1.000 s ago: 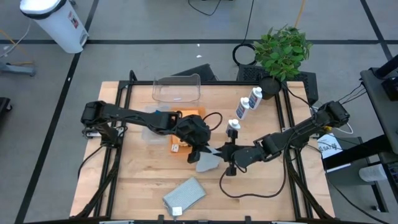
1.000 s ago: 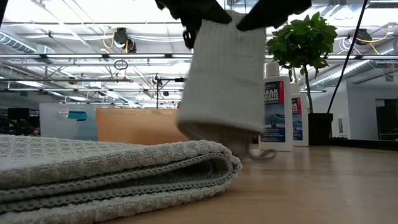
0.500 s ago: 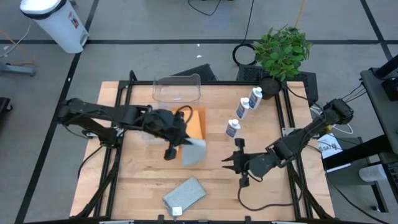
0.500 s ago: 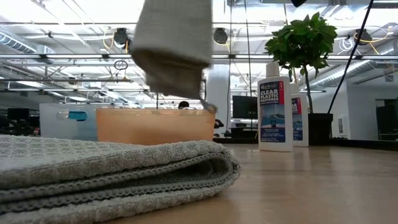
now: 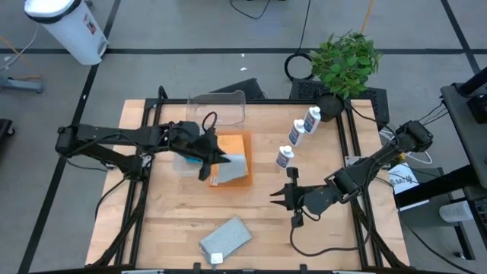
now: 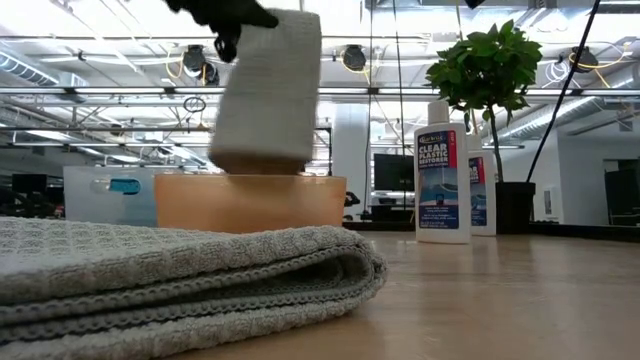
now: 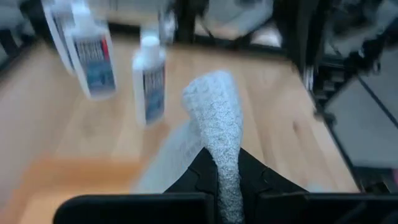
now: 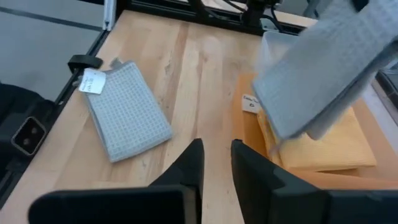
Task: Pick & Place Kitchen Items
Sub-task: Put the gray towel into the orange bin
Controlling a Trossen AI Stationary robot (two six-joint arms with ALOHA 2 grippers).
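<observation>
I am part way through, I think: my left gripper (image 5: 207, 158) is pinching a grey cloth (image 5: 235, 164) and holding it up over the orange cloth (image 5: 242, 146), a bit left of the middle of the high view. My right gripper (image 5: 277, 195) waits lower right of the middle with its fingers a little apart and nothing in them. Another grey folded cloth (image 5: 225, 238) lies near the bottom edge, and three white bottles (image 5: 297, 135) stand toward the upper right, so those look left to do.
</observation>
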